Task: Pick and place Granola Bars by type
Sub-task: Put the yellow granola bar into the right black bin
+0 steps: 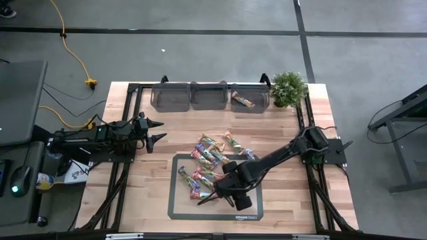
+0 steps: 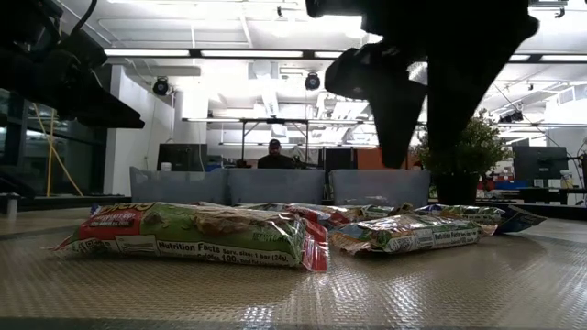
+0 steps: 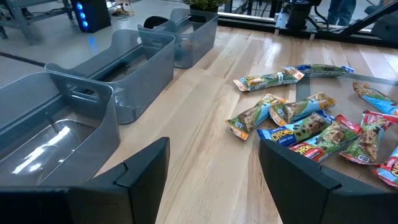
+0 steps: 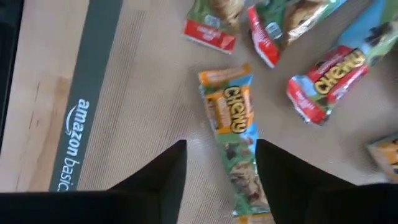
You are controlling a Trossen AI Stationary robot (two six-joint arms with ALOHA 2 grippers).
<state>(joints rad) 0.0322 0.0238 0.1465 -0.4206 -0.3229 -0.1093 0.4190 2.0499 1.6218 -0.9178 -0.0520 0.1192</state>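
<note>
We saw the pale wooden worktop (image 1: 280, 200) carrying everything, with bare boards left open between the pile and the far row of bins, and along both side edges. On its near half lay a beige woven mat with a dark border (image 1: 175, 200). Three grey translucent plastic bins (image 1: 209, 97) stood side by side along the far edge, a small green potted plant (image 1: 288, 88) just beside the rightmost one, which held one bar.

The shiny-wrapped granola bars (image 1: 212, 152), red, green and blue, lay scattered from the mat's far edge across its middle, some overlapping.

The right tool (image 4: 221, 180) hung low over the mat near its front, its dark fingers apart on either side of an orange-and-green wrapped bar (image 4: 233, 134) lying flat; we could not tell whether they touched it.

The left tool (image 1: 157, 131) waited at the worktop's left edge, well apart from the bars, fingers spread and empty.

Beyond the worktop the room was grey-floored, a yellow cable (image 1: 75, 59) trailing across it, and a person (image 2: 272, 158) sat in the background.
</note>
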